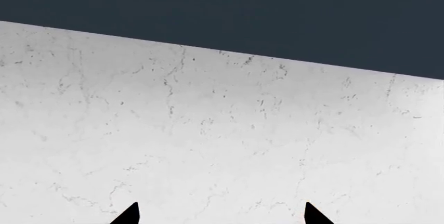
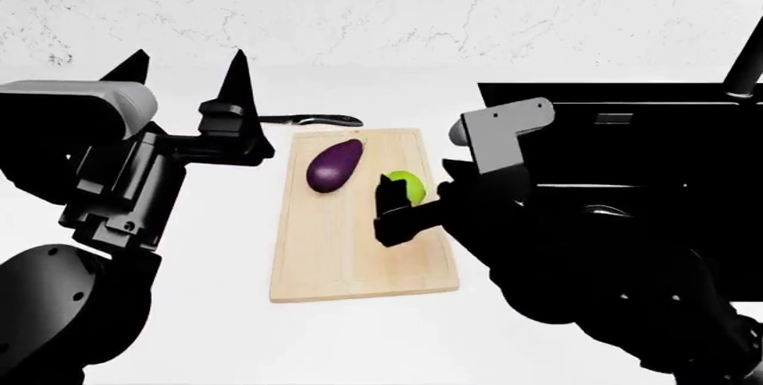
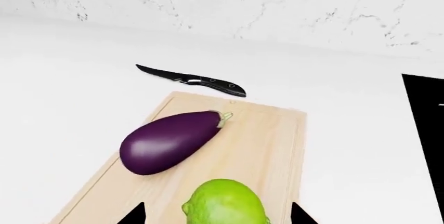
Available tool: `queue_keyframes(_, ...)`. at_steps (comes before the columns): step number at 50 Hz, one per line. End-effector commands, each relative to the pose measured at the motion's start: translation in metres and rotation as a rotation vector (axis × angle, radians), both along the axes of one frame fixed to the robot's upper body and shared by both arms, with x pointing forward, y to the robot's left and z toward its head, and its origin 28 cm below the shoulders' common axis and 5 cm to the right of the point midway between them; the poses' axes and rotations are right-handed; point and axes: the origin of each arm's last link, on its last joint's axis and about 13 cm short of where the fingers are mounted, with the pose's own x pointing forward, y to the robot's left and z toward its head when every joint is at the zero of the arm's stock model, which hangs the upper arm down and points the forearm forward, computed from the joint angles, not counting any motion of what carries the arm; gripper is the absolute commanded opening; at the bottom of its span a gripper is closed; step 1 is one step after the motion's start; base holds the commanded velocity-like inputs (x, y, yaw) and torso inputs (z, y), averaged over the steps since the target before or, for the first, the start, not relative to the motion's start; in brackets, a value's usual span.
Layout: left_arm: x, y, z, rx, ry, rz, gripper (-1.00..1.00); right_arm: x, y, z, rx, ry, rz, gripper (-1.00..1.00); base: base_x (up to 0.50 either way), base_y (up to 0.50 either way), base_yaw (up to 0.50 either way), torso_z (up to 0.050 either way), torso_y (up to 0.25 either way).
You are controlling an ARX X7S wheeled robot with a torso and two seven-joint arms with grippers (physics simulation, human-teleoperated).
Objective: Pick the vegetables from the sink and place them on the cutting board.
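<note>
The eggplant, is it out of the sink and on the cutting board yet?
Yes, out. The eggplant lies on its side on the cutting board, left of the black sink.

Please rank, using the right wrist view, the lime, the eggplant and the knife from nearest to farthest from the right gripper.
1. The lime: between the fingertips of the right gripper, on the cutting board.
2. The eggplant: farther along the board, beyond the lime.
3. The knife: on the counter, past the board's far edge.
</note>
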Motion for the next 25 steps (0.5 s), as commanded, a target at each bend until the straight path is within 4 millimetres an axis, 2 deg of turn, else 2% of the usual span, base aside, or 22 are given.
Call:
queue_keyframes(1, -0.001, 0.0, 0.0, 0.0, 0.0, -0.006, 1.0, -0.047, -0.006, 0.029, -0.023, -0.231, -0.008, 1.0, 0.0, 0.0, 0.0, 0.0, 0.0)
queue_keyframes(6, -0.006, -0.003, 0.001, 0.029, -0.007, -0.031, 1.0, -0.069, -0.014, 0.021, -0.03, -0.384, -0.048, 1.0, 0.0, 0.0, 0.0, 0.0, 0.0)
queue_keyframes(16, -0.011, -0.006, -0.002, 0.04, -0.001, -0.026, 1.0, -0.084, -0.027, 0.004, 0.062, -0.477, -0.059, 1.0, 0.0, 0.0, 0.0, 0.0, 0.0)
queue_keyframes(25, -0.025, -0.007, 0.003, 0.051, -0.042, 0.005, 1.0, -0.103, -0.038, 0.012, 0.106, -0.541, -0.128, 1.0, 0.0, 0.0, 0.0, 0.0, 0.0)
